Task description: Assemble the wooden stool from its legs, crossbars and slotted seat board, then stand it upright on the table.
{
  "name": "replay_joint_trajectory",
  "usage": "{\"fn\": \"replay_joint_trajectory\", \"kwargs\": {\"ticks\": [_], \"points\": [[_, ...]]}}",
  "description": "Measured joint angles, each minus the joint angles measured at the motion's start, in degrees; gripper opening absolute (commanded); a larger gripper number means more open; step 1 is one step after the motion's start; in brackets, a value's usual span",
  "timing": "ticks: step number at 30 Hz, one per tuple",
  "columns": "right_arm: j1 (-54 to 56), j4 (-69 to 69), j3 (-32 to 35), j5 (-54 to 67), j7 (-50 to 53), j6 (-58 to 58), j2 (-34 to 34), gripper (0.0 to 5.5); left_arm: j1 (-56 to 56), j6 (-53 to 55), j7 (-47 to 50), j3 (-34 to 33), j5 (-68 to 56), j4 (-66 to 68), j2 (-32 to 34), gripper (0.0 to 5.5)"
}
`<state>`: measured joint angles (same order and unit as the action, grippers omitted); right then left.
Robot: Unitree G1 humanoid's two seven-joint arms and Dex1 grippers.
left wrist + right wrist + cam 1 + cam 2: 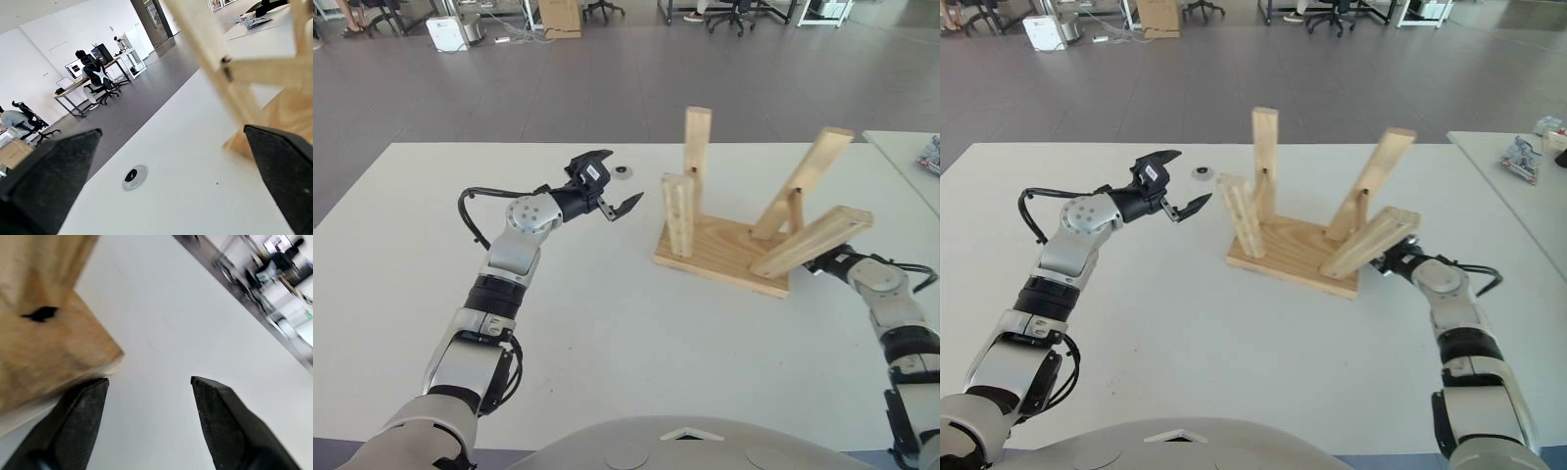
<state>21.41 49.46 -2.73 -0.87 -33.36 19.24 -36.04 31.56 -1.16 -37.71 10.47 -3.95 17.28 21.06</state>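
The wooden stool lies upside down on the white table [607, 323], its seat board [720, 253] flat on the surface. Several legs point up: two near-upright ones [696, 147] [677, 213] on the left, two leaning ones [808, 176] [813, 240] on the right. A crossbar [264, 68] joins two legs. My left gripper [612, 184] hovers open to the left of the stool, holding nothing. My right gripper [146, 382] is open at the board's right corner [49, 347], one finger [83, 406] close beside it, partly hidden behind the lowest leaning leg.
A small round disc [623, 172] lies on the table behind the left gripper. A second table [911, 157] with a packet [1520, 157] on it stands at the right. Office chairs and desks are far behind across the grey floor.
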Motion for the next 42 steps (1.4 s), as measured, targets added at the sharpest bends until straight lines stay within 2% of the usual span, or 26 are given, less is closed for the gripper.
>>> {"fn": "replay_joint_trajectory", "kwargs": {"ticks": [3,10,13,16,18,21,26,30,34,39,42], "points": [[1.24,3.71,-0.79,0.41,-3.3,8.55,4.04,3.16,-3.07,1.06,-0.23,-1.19,-0.27,-2.01,0.75,5.38],[1.11,5.48,-0.85,0.13,-3.96,12.57,4.89,3.16,-17.47,4.52,-2.41,-8.05,-2.98,-8.73,8.27,5.38],[-0.42,2.81,-0.18,1.26,-4.92,10.46,5.31,2.57,-19.06,4.57,-3.5,-10.23,-4.15,-6.04,9.89,4.82],[-4.27,-2.4,0.14,2.68,-5.67,9.49,6.09,1.96,-15.32,5.77,-4.28,-7.37,-3.0,5.23,6.33,4.27],[-5.72,-5.15,-0.33,2.5,-5.93,9.12,6.4,1.66,-11.71,1.24,-5.62,-3.83,-0.4,12.32,3.64,3.99],[-9.72,-10.51,0.08,1.68,-4.62,8.59,6.07,1.04,-8.08,-8.73,-8.27,-2.84,0.53,22.73,2.81,3.44],[-15.38,-17.24,1.55,1.94,-3.59,5.63,5.06,0.02,-7.02,-16.11,-15.7,-0.79,1.4,26.9,3.2,2.52],[-19.28,-22.75,1.82,2.98,-3.7,2.99,5.04,0.0,-11.37,-16.54,-19.69,-0.94,-0.78,23.08,3.96,1.8],[-23.31,-27.97,2.3,4.88,-5.57,0.75,4.78,0.0,-19.3,-13.48,-20.43,-1.19,-4.23,13.75,3.52,1.01],[-29.39,-36.32,1.58,8.0,-10.17,-3.15,4.29,0.0,-21.04,-10.3,-20.37,-0.94,-4.57,9.86,3.22,0.06],[-30.35,-37.6,1.47,8.63,-10.54,-4.12,4.31,0.0,-21.24,-10.35,-20.36,-0.83,-4.52,9.59,3.13,0.02]]}}
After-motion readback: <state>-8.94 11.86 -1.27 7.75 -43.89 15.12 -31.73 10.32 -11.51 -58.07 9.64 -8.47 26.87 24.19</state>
